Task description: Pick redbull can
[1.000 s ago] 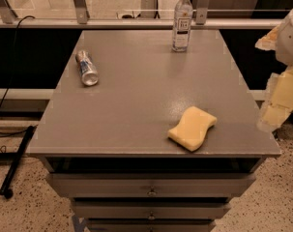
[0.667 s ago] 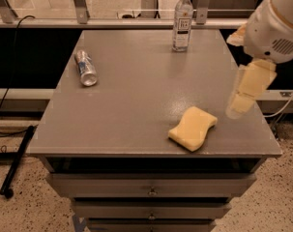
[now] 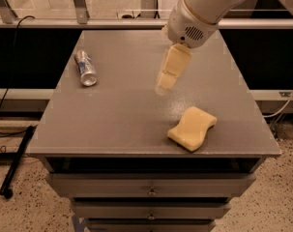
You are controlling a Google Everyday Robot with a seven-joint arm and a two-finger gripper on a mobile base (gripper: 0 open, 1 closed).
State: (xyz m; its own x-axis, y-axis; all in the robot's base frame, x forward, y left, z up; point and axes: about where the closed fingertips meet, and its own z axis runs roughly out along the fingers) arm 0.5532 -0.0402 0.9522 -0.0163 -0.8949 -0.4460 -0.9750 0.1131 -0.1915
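The redbull can [image 3: 85, 68] lies on its side at the left of the grey table [image 3: 122, 115], its silver end facing the front. My gripper [image 3: 166, 83] hangs from the white arm above the table's middle, to the right of the can and well apart from it. The arm covers the back right of the table, where the water bottle is hidden.
A yellow sponge [image 3: 192, 128] lies near the front right edge of the table. Drawers [image 3: 151, 190] sit below the tabletop. A black cable and a black rod [image 3: 15, 161] lie on the floor at the left. A rail runs behind the table.
The arm has swung in from the right edge to over the table's middle, moving left toward the can. It now hides the water bottle. Can and sponge have not moved.
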